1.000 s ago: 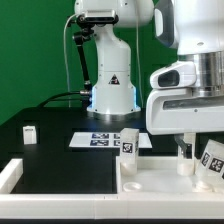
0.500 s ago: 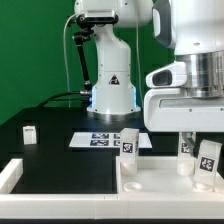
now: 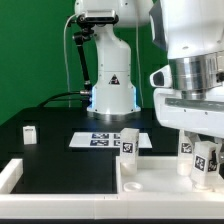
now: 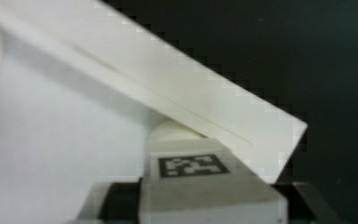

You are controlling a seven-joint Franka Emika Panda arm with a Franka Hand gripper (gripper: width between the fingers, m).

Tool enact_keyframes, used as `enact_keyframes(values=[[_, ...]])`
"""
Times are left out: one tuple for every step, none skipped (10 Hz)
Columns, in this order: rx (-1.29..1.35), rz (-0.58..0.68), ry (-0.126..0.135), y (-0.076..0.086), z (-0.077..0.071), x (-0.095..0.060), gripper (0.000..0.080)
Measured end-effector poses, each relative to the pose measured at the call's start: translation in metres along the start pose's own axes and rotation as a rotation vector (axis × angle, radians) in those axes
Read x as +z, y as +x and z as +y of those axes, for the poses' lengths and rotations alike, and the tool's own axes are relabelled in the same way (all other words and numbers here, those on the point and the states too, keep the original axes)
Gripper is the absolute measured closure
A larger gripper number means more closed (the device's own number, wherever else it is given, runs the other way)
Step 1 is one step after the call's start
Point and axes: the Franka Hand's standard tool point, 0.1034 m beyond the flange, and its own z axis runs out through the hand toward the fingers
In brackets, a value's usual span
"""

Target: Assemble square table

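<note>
The square table's white slab (image 3: 150, 182) lies at the front on the exterior view's right. One tagged white leg (image 3: 128, 143) stands at its back edge. My gripper (image 3: 205, 168) hangs over the slab's right part, shut on another tagged leg (image 3: 206, 158), which is held slightly tilted. A third leg (image 3: 185, 150) stands just behind it. In the wrist view the held leg (image 4: 194, 168) sits between my dark fingers (image 4: 126, 200), touching both, above the slab (image 4: 51, 120). A small leg (image 3: 30, 133) stands alone far to the exterior view's left.
The marker board (image 3: 100, 140) lies flat on the black table behind the slab. A white rail frame (image 3: 12, 174) edges the table at the front left. The robot's base (image 3: 112, 90) stands at the back before a green wall.
My jaws have gone from open to shut on the tilted leg. The hand has shifted slightly toward the exterior view's left with the leg between the fingers.
</note>
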Motion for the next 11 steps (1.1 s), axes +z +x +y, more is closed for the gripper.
enact_keyframes(values=[[0.123,-0.015,0.020,-0.0004,-0.0015,0.0007,0.0502],[0.210,-0.023,0.033,-0.0008,-0.0025,0.0011,0.0502],[0.261,-0.026,0.034,-0.0009,-0.0025,0.0012,0.0502],[0.274,-0.025,0.033,-0.0005,-0.0024,0.0012,0.0502],[0.243,-0.025,0.033,-0.0006,-0.0024,0.0013,0.0502],[0.226,-0.024,0.034,-0.0003,-0.0024,0.0012,0.0408],[0.073,-0.019,0.035,0.0022,-0.0022,0.0008,0.0270],[-0.142,-0.003,0.024,0.0017,-0.0024,0.0012,0.0184],[-0.241,0.000,0.011,-0.0030,-0.0010,0.0031,0.0184],[-0.323,0.001,0.012,-0.0017,-0.0010,0.0029,0.0156],[-0.386,0.001,0.012,-0.0006,-0.0008,0.0027,0.0156]])
